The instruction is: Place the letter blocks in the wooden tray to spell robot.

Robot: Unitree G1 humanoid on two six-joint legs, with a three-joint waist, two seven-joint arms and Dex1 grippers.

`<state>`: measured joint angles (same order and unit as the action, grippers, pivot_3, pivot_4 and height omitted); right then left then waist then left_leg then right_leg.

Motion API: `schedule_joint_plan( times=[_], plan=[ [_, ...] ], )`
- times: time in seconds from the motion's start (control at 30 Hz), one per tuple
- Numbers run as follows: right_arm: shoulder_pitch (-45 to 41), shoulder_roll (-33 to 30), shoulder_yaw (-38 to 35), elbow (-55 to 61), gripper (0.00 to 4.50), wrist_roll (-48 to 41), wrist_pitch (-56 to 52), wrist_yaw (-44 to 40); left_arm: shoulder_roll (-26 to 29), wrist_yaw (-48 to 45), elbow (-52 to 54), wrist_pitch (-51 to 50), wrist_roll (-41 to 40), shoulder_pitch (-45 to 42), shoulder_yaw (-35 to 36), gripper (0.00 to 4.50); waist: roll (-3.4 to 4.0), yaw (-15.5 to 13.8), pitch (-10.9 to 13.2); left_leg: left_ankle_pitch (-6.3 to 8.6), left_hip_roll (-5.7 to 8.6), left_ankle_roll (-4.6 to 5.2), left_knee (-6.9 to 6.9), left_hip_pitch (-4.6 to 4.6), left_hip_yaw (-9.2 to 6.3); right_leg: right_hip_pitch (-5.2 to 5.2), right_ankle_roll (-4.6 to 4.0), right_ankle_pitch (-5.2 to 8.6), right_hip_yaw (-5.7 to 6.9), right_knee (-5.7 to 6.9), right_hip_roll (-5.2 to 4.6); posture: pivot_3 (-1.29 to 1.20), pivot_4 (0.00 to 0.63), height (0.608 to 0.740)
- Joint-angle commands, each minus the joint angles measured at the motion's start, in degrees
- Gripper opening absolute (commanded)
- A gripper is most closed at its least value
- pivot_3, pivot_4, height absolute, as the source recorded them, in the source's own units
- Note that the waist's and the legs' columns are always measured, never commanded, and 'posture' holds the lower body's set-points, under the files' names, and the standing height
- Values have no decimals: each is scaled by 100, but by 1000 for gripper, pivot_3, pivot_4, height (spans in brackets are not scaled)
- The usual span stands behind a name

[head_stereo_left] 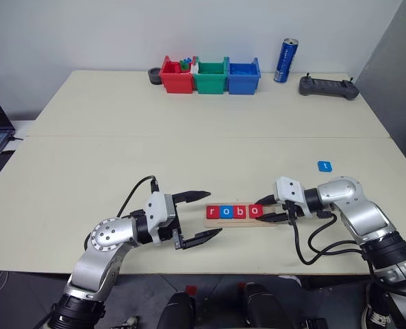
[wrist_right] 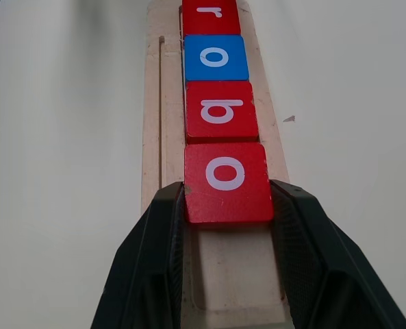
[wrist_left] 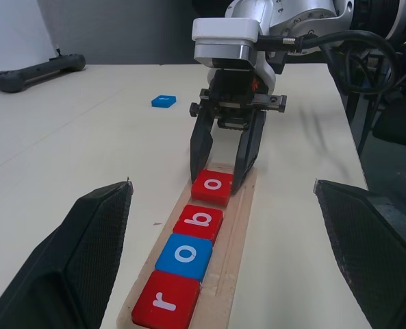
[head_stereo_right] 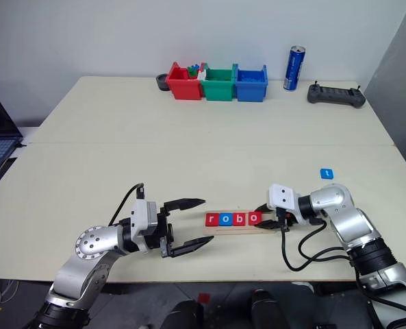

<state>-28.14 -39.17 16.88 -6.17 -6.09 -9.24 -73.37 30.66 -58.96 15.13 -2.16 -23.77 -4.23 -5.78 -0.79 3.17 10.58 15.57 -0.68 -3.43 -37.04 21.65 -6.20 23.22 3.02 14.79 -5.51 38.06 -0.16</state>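
Head view, table: matte cream table point(head_stereo_left: 189, 123), two slabs meeting at a seam, white wall behind.
Head view, tray: pale wooden tray point(head_stereo_left: 238, 221) lies near the table's front edge, holding flat square tiles reading r, o, b, o; the blue t tile point(head_stereo_left: 324, 166) lies alone toward the table's right edge.
Head view, far edge: red bin point(head_stereo_left: 176, 77), green bin point(head_stereo_left: 210, 77) and blue bin point(head_stereo_left: 244, 76) in a row, glossy blue can point(head_stereo_left: 285, 60), dark handheld controller point(head_stereo_left: 328, 87).
Head view, left gripper point(head_stereo_left: 208, 214): black fingers spread wide, just off the tray's left end.
Left wrist view: red r tile point(wrist_left: 166, 301), blue o tile point(wrist_left: 185, 253), red b tile point(wrist_left: 199, 220) sit edge to edge in the groove.
Right wrist view: right gripper point(wrist_right: 228, 205) fingers pinch the red o tile point(wrist_right: 226, 179) by its sides; smooth bare wood grain shows on the near side of it.
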Motion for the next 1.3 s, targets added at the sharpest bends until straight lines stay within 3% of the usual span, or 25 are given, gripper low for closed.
schedule_joint_plan(
  times=[0.03, 0.4, 0.63, 0.7, 1.03, 1.13, 1.3],
  plan=[
    [-110, 33, -24, 79, 1443, 4, 31, -9, 53, 5, 213, 30, -9, -35, 50, 4500, 0, 0, 0, 0, 0, 0, 0, 0, 0, 0, 0, 0, 0, 0, 0, 0, 150, 740],
    [-228, 145, -28, -52, 1443, 39, -45, 5, 72, 45, 286, -14, -18, 9, 70, 4500, 0, 2, 0, 0, 0, 0, 0, 0, 0, 0, 0, 0, 0, 0, 0, 0, 150, 740],
    [-220, 103, -35, -44, 3966, 21, -67, -40, 81, 82, 265, -16, -19, -29, 50, 4500, 0, 1, 0, 0, 0, 0, 0, 0, -1, 0, 0, 0, 0, 0, 0, 0, 150, 740],
    [-218, 94, -40, -36, 4461, 18, -76, -49, 83, 75, 256, -13, -21, -39, 48, 4500, 0, 1, 0, 0, 0, 0, 0, 0, -1, 0, 0, 0, 1, 0, 0, 0, 150, 740],
    [-427, 250, -440, 46, 4461, -469, -688, 99, 67, 45, 211, -15, -23, -87, 32, 4500, 0, 6, 0, 0, 0, 0, 0, 0, 0, 0, 0, 0, 0, 1, 0, 0, 150, 740],
    [-486, 283, -473, -56, 3843, -455, -667, 152, 61, 39, 207, -21, -29, -94, 25, 4500, 0, 5, 0, 0, 0, 0, 0, 0, -1, 0, 0, 0, 1, 1, 0, 0, 150, 740],
    [-522, 375, -431, -241, 2081, -321, -445, 318, 53, 34, 203, -22, -27, -103, 16, 4500, 0, 5, 0, 0, 0, 0, 0, 0, -1, 0, 0, 0, 1, 1, 0, 0, 150, 740]
  ],
)
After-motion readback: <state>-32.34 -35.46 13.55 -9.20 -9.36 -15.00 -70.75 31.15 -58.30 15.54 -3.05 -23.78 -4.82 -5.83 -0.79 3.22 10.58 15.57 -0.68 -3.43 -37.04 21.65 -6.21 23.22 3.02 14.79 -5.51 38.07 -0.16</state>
